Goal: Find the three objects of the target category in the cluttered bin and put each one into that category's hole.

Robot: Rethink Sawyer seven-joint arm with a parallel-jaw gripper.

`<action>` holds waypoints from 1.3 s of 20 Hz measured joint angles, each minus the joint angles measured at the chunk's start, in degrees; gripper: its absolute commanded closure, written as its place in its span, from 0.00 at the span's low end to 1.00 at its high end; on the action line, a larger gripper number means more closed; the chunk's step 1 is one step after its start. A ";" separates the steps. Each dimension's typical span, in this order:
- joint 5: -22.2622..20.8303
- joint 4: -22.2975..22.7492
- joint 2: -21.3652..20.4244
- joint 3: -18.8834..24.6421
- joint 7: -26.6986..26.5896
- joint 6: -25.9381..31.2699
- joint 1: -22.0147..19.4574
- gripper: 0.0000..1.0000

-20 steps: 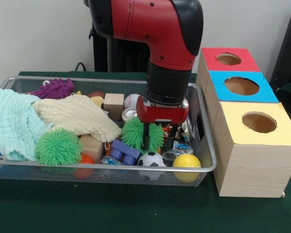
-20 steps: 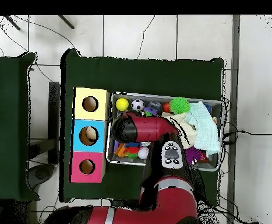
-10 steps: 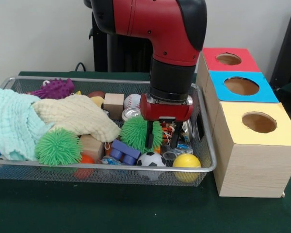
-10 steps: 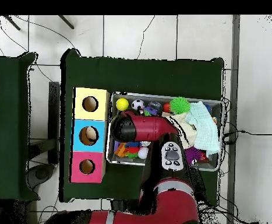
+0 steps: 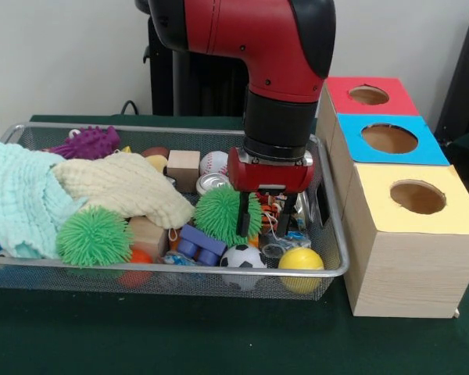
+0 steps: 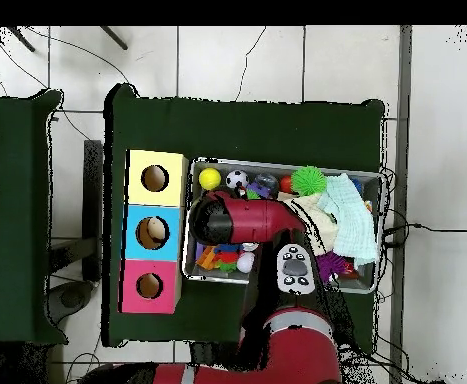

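1. Where the red and black arm (image 5: 258, 47) bends over the wire bin (image 5: 328, 234), its last link points straight down and the gripper (image 5: 259, 226) hangs inside the bin's right part.
2. The two dark fingers (image 5: 243, 221) stand spread, with nothing gripped between them; one is just beside the green spiky ball (image 5: 219, 212), the other over a jumble of small bright items.
3. In front of the gripper lie a soccer ball (image 5: 243, 258) and a yellow ball (image 5: 301, 260), both against the bin's near wall.
4. A cream cloth (image 5: 125, 187) and a mint cloth (image 5: 19, 199) cover the bin's left half, with a second green spiky ball (image 5: 94, 236) in front of them.
5. Just beside the bin on the green desk (image 5: 180, 336) stands a row of boxes: the red box (image 5: 367, 95), the blue box (image 5: 388, 139) and the yellow box (image 5: 416, 199), each with one round hole on top.
6. From overhead, the arm hides the bin's middle (image 6: 242, 220).
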 measured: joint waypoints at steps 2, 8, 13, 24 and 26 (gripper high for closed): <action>0.01 0.02 -0.01 0.09 0.00 0.01 0.01 0.00; 0.14 0.02 0.01 0.31 0.00 0.01 0.17 0.00; 0.19 0.08 0.02 0.44 0.00 0.01 0.29 0.00; 0.74 0.08 1.80 0.56 0.00 -0.64 1.45 0.00; 0.83 0.11 2.19 0.58 0.00 -1.04 1.66 0.00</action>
